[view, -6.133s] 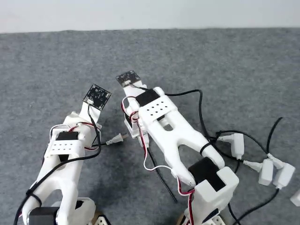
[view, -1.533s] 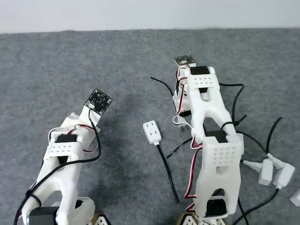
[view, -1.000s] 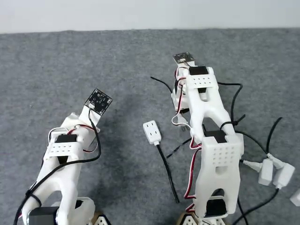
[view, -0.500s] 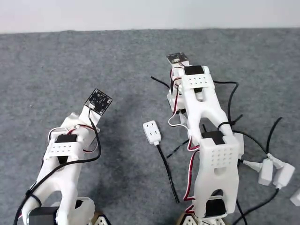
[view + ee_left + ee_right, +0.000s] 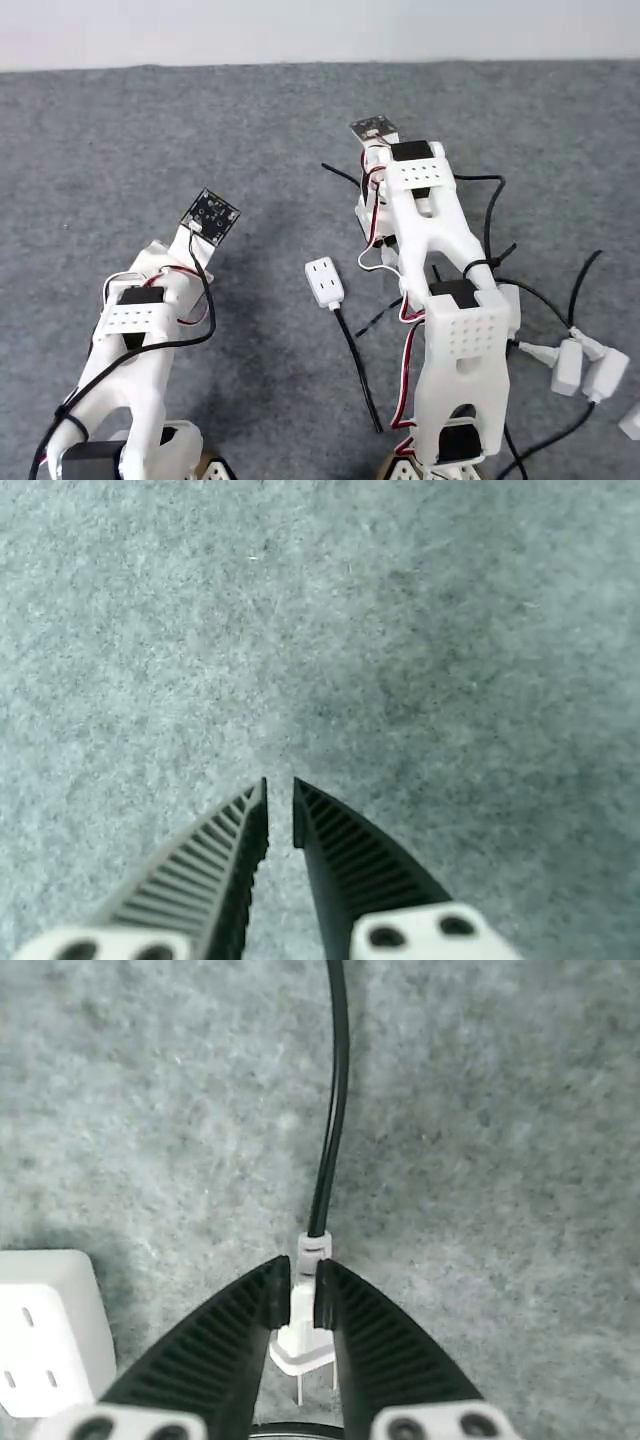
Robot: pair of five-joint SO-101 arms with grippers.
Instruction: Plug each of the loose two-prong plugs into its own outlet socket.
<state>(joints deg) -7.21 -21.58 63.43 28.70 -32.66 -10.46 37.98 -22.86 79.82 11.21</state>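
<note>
1. Grey, felt-like carpet [image 5: 250, 130] with a short fuzzy nap covers the whole table; a pale plain wall [image 5: 300, 30] runs along its far edge.
2. Two white plastic arms with perforated plates and red, white and black wiring stand side by side: the left arm [image 5: 135, 340] low and folded, the right arm [image 5: 435, 235] stretched farther out over the carpet.
3. A bunch of white plugs [image 5: 580, 365] on black cables lies on the carpet well behind the right gripper, beside that arm's base.
4. The socket [image 5: 323, 281], a white rounded block with slotted holes, lies flat near the right gripper [image 5: 303, 1270], just outside one finger and apart from it.
5. The left gripper [image 5: 278, 785] hangs close over bare carpet, its ribbed dark fingers [image 5: 345, 850] drawn almost together with nothing between them.
6. The right gripper is clamped on the plug [image 5: 303, 1340], a small white moulded body pinched between the ribbed fingers.
7. A thin black cord [image 5: 335, 1090] leaves the plug and runs straight out past the fingertips.
8. Two thin metal prongs [image 5: 299, 1388] point back toward the gripper's base.
</note>
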